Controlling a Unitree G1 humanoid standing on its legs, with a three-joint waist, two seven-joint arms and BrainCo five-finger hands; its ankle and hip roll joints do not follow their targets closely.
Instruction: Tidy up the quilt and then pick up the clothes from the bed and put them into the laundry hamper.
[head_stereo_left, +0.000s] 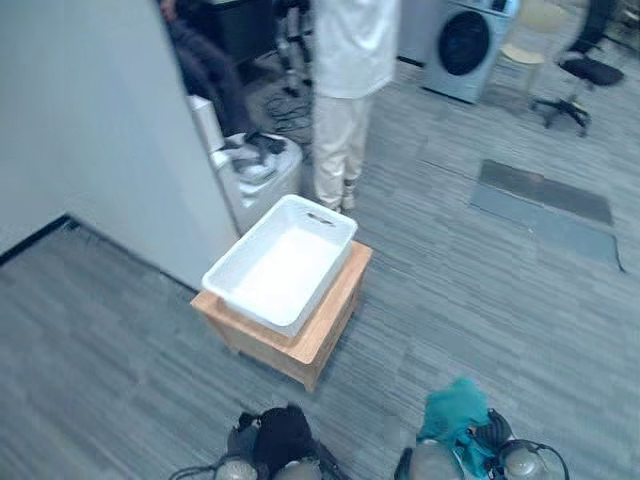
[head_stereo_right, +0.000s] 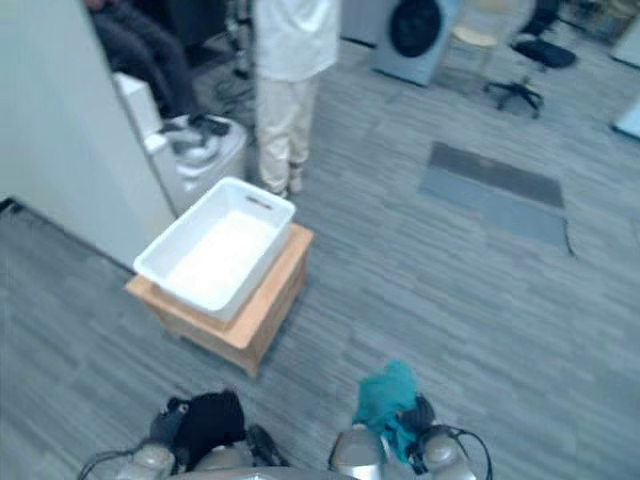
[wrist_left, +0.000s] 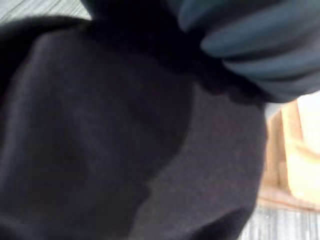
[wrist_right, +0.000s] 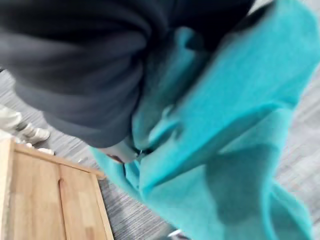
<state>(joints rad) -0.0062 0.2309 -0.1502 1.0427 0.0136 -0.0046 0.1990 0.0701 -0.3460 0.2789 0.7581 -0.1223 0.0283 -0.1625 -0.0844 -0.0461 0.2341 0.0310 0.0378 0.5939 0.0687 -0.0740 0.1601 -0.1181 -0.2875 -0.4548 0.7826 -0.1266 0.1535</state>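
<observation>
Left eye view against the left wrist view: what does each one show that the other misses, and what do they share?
The left eye view alone shows the white hamper, a person standing beyond it, a washing machine, an office chair, and the teal garment at the right hand. The left wrist view alone shows the left hand's ribbed cover up close. Both show the black garment at the left hand and the wooden stand on the grey floor.

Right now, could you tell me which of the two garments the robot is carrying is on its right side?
The teal garment, bunched at the right hand; the black garment is at the left hand.
</observation>
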